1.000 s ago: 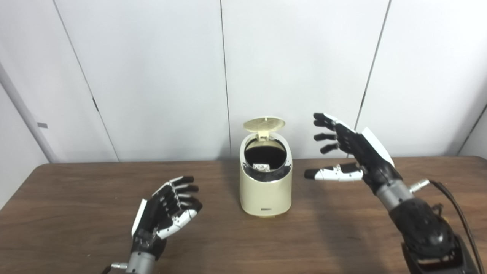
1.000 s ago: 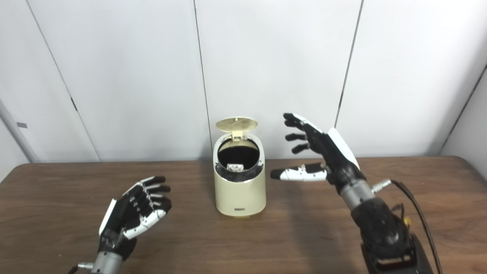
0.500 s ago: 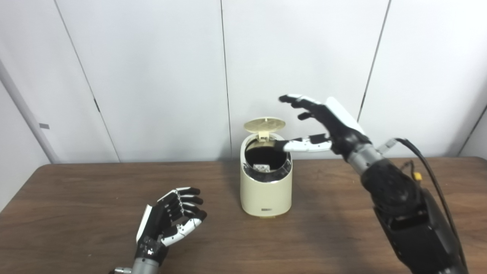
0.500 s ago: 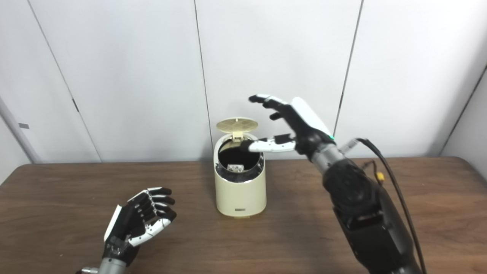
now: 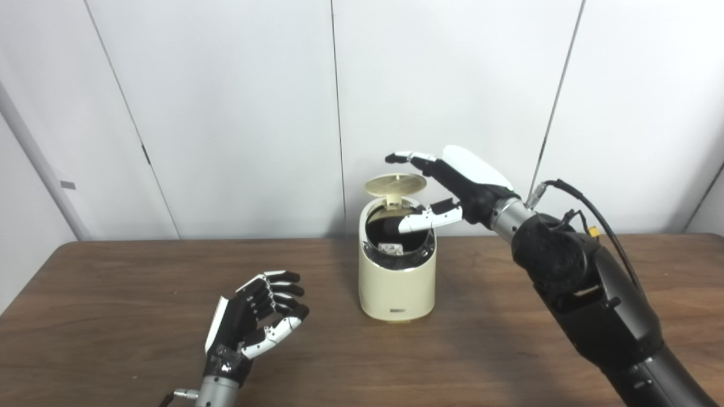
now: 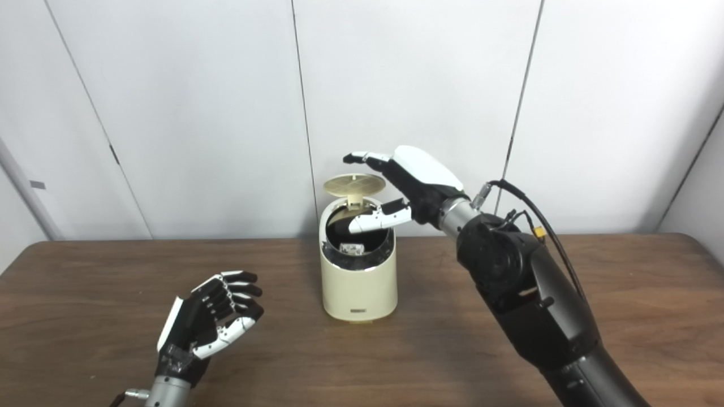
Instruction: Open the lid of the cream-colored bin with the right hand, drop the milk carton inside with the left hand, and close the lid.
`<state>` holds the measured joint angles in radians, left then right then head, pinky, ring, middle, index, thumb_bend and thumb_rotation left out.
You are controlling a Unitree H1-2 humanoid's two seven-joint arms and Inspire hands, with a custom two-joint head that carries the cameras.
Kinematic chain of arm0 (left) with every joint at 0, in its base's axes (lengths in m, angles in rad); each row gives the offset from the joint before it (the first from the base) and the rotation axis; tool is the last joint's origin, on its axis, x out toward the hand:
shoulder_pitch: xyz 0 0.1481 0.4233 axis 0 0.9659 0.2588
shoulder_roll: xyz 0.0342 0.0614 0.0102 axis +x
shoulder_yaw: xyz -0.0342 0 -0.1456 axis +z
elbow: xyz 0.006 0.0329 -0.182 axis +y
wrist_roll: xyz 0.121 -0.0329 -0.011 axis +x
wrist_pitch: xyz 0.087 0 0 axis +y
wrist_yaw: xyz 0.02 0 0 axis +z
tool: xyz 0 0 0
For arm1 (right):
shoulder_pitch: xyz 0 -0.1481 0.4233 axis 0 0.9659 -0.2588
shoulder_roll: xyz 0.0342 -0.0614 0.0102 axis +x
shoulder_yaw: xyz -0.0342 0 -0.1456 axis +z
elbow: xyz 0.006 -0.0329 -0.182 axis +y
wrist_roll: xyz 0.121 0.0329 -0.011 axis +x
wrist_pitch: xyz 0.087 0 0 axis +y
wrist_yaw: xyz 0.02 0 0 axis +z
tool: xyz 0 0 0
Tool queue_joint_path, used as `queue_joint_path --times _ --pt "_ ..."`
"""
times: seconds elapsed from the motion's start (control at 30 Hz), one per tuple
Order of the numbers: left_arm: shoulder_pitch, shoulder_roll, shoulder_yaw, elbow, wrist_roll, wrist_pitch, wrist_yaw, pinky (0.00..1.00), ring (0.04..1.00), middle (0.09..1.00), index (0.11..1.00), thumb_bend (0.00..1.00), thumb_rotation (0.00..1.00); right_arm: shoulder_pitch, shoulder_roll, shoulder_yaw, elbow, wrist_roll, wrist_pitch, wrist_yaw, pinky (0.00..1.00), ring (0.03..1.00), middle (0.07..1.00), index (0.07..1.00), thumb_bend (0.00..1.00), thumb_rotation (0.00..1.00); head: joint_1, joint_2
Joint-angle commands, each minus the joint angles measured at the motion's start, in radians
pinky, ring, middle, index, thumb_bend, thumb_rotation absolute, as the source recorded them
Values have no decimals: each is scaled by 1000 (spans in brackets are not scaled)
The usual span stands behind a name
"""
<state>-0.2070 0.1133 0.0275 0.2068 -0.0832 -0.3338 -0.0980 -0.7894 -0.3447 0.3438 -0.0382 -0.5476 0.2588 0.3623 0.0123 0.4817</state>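
Note:
The cream-colored bin (image 5: 397, 280) stands mid-table with its round lid (image 5: 395, 183) raised upright at the back. Inside the dark opening a bit of the milk carton (image 5: 390, 248) shows. My right hand (image 5: 452, 186) hovers open just above and behind the lid, fingers stretched over the lid's top edge and thumb pointing across the bin's mouth. Whether the fingers touch the lid I cannot tell. My left hand (image 5: 257, 314) rests low over the table to the bin's left, palm facing the bin, fingers loosely curled and empty.
The brown wooden table (image 5: 113, 294) spreads out to both sides of the bin. White wall panels (image 5: 226, 113) stand right behind the table's far edge, close behind the raised lid.
My right hand has risen from beside the bin and swung left, coming over the raised lid. The left hand has shifted slightly to the right. The lid stays up.

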Motion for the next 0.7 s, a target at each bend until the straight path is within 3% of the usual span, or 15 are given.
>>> queue_joint_path --times 0.0,0.2,0.37,0.67 --pt "26 -17 -7 52 12 -40 5 402 508 588 658 619 157 -53 -11 -8 -40 -11 -33 6 843 943 909 874 693 588 2 1" --pt "28 -28 3 48 -46 -37 -22 388 511 591 654 643 161 -24 -17 -10 -100 -24 -21 38 863 971 892 854 701 566 3 10" --pt "29 -35 12 40 -58 -26 -23 388 501 584 647 596 163 6 -25 -13 -150 -29 -31 52 876 980 863 844 695 567 3 15" --pt "28 -42 21 37 -48 -21 -15 389 502 580 647 620 205 44 -44 -16 -203 -47 -52 69 897 981 846 836 694 562 4 25"
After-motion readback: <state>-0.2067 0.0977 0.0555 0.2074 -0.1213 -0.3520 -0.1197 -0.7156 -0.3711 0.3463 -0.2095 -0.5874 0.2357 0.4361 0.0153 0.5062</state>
